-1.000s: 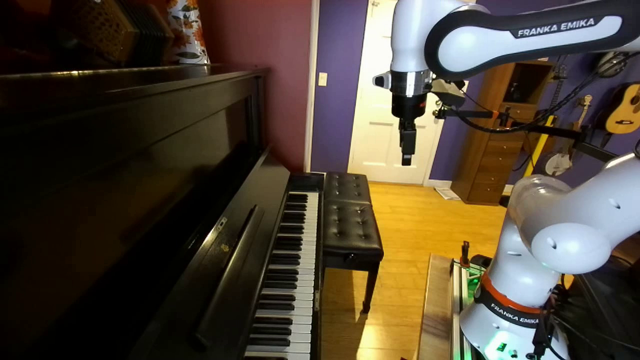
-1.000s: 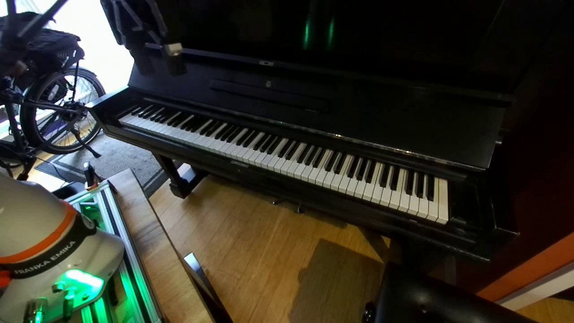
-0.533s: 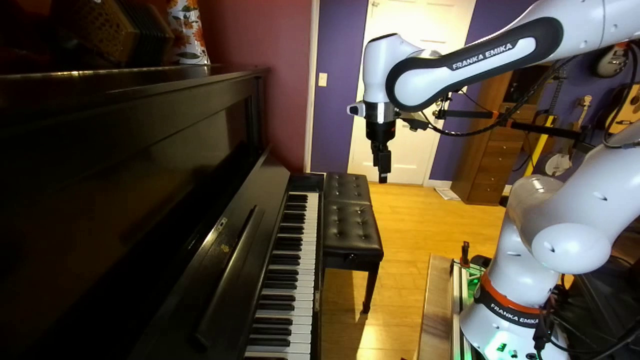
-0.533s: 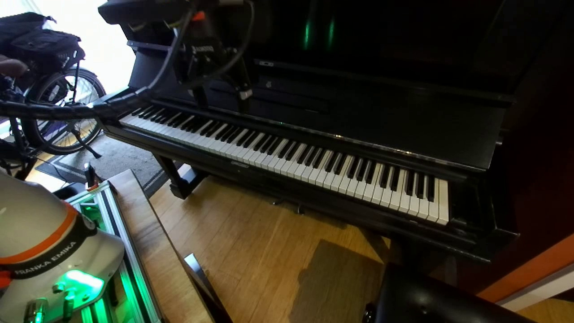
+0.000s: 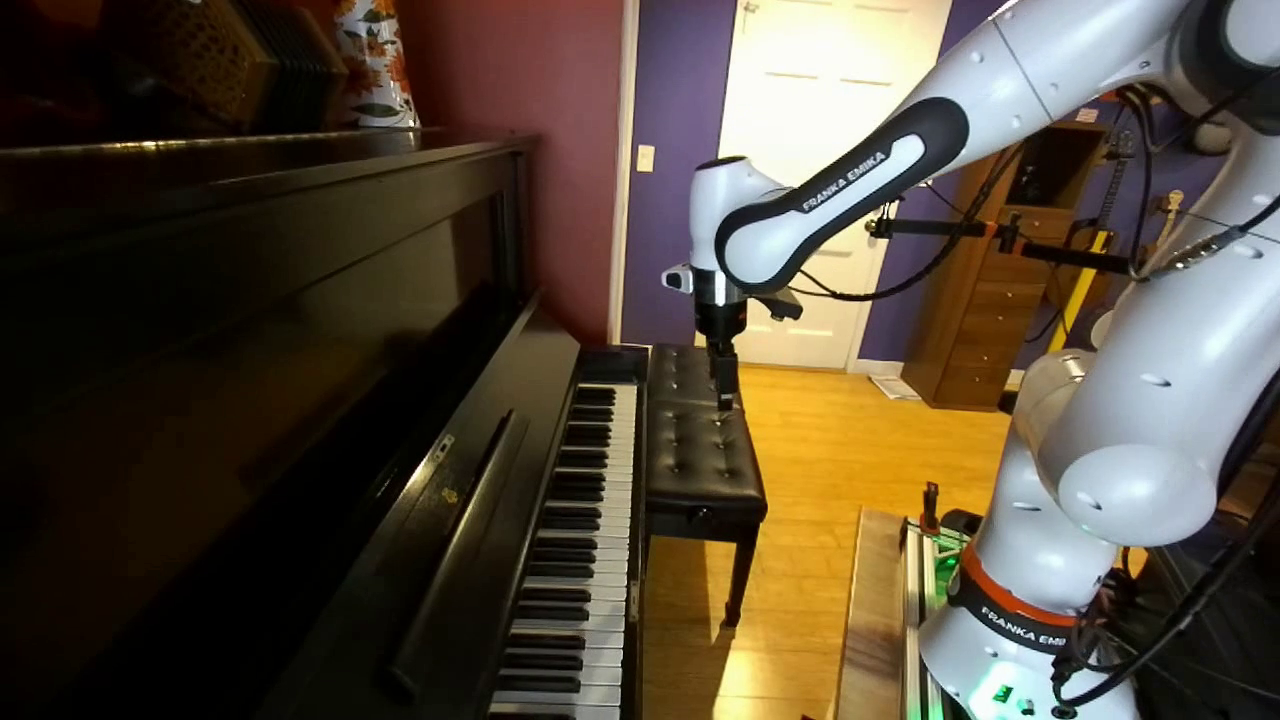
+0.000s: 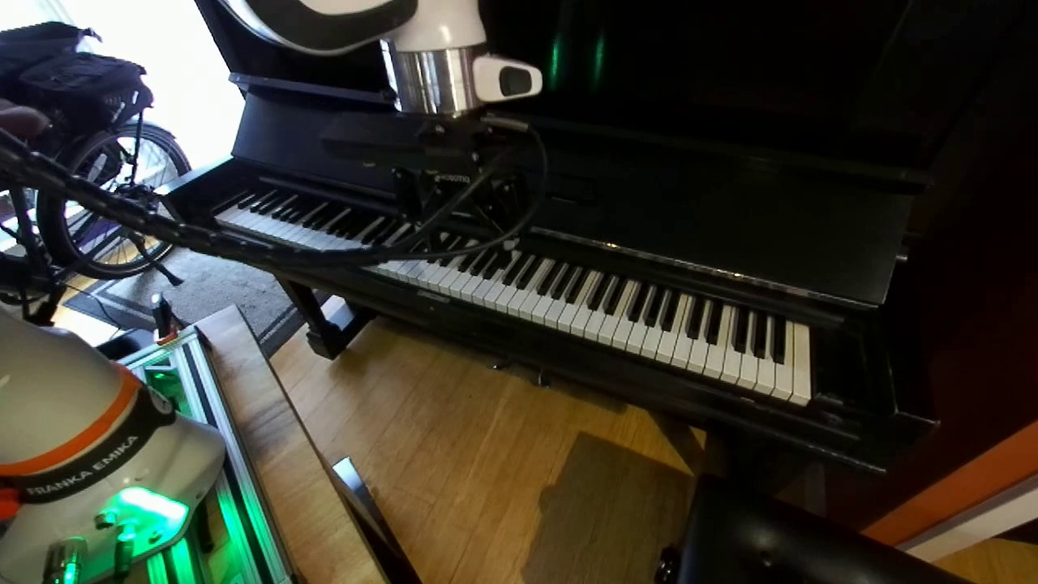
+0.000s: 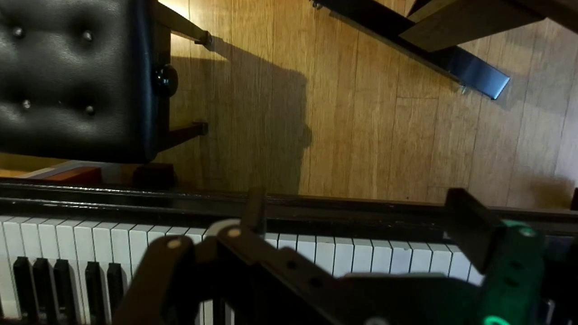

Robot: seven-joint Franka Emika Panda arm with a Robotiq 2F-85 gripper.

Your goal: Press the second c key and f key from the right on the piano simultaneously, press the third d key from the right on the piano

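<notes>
Pincer [image 7: 356, 201]: two fingers [image 7: 472, 225] spread wide, nothing between them, apart from the key row [image 7: 352, 255]. Piano [image 6: 649, 215]: below the pincer and on its far side from the robot base [image 5: 1020, 640], the key row running lengthwise nearly parallel to the line between the two fingers. Keys called for: not singled out by eye, judged to lie sideways from the pincer toward the end by the bench [image 7: 76, 81], so a shift along the row probably precedes any press downward.

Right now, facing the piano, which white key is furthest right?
In an exterior view, the white key beside the right end block; all the rest have a white neighbour on their right.
</notes>
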